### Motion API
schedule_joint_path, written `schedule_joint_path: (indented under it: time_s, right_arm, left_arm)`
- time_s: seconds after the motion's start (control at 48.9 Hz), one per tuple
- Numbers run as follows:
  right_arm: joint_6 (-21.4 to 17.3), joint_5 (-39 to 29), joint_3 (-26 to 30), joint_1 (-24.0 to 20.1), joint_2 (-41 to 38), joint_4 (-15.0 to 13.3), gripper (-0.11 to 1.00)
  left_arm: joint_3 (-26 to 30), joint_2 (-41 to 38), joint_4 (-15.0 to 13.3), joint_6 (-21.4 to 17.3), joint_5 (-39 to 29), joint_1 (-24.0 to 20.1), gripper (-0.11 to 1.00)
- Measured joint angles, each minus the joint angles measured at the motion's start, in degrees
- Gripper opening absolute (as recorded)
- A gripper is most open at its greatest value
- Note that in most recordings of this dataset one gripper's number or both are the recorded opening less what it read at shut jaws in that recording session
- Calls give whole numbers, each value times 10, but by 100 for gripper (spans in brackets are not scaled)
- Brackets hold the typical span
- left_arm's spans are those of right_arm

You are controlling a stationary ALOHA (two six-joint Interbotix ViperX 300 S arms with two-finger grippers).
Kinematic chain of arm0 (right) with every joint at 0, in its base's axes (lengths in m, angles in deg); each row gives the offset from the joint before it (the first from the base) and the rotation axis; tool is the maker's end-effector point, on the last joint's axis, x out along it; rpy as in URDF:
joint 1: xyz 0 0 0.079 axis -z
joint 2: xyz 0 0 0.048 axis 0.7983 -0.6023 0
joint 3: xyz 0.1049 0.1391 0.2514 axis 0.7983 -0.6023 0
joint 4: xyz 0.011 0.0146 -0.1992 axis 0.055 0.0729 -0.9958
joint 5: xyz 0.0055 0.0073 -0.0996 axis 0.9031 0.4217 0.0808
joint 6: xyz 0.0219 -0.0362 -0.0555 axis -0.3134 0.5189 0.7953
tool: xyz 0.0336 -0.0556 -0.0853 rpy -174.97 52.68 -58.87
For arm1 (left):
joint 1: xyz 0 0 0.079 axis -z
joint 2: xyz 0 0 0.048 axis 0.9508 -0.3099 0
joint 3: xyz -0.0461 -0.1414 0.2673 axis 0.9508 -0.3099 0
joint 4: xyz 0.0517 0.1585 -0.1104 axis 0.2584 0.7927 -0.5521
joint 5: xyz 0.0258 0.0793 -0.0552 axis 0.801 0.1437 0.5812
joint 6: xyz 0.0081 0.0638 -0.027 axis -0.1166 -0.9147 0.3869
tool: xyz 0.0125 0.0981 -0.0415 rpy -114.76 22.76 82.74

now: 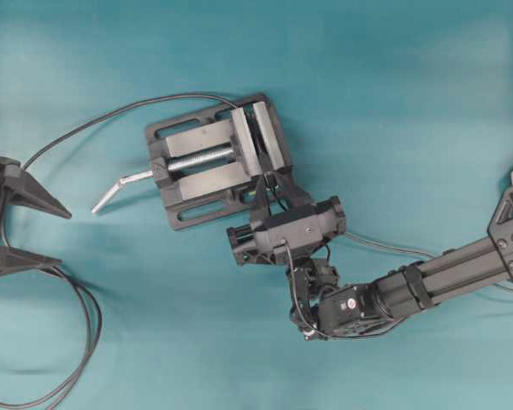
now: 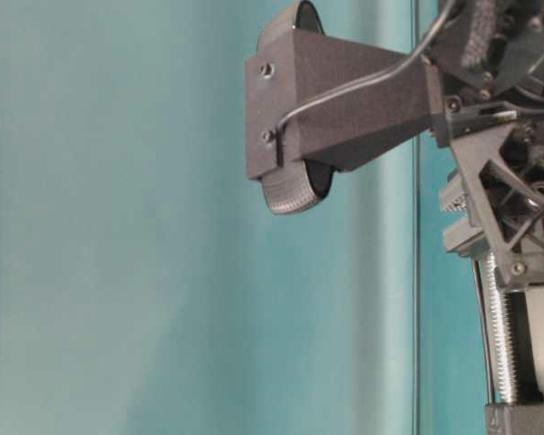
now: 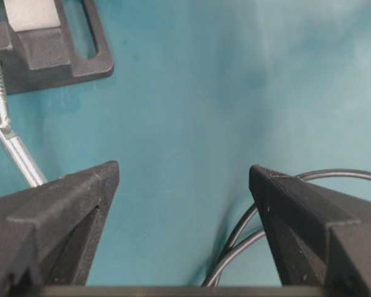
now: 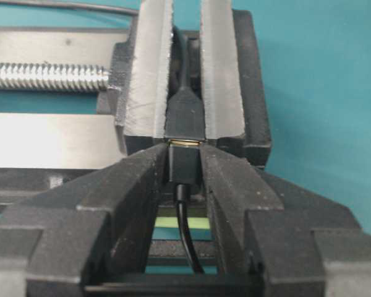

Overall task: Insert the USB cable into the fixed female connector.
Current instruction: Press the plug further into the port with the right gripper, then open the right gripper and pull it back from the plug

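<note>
Teal cloth spreads bare around my work. My right arm reaches in from the right side, right gripper clamped on the USB cable, whose plug meets the fixed female connector held in the vise. My left gripper rests wide apart at the edge, holding nothing.

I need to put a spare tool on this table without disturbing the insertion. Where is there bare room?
Bare cloth fills the whole far strip beyond the vise and the near-middle patch between the looped cable and the right arm. It is crowded at the vise, where the right end effector grips the USB plug, and around the open left end effector.
</note>
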Motion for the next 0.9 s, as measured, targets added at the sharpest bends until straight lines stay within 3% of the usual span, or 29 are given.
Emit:
schedule_joint_path:
  time_s: [0.163,0.899]
  right_arm:
    - [0,9,4,1,0,36,43]
    - [11,-11,11,-4,-2,47,44]
  left_arm:
    - [0,0,-1,0,0,0,100]
    - [0,0,0,0,1,0,100]
